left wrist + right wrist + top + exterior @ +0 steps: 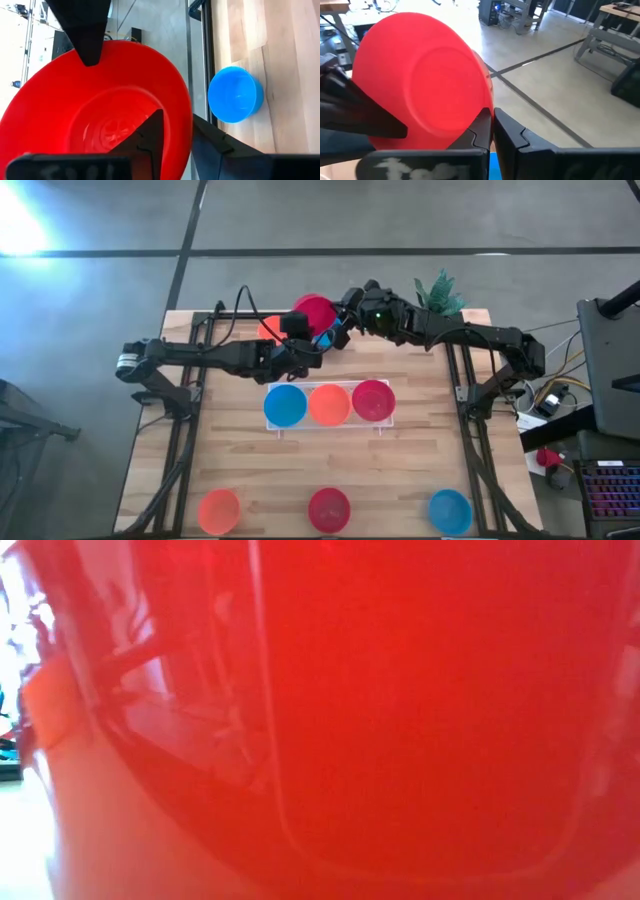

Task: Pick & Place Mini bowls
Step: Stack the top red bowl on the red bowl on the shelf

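The right gripper (122, 90) is clamping its jaws on the rim of a red mini bowl (95, 110), holding it tipped beyond the white tray (330, 425), at the surface's (420, 470) far edge. The left gripper is sitting just beside it, jaws partly open. The left wrist view is showing a blue mini bowl (235, 95) nearby; the low view is filling with glossy red.

The far edge of the bench (230, 470) is crowded: both arms meet there around a red bowl (314, 311), with a plant (438, 292) at the far right corner. The middle is blocked by the tray (329, 423). Open wood is left between the tray and the near-edge bowls.
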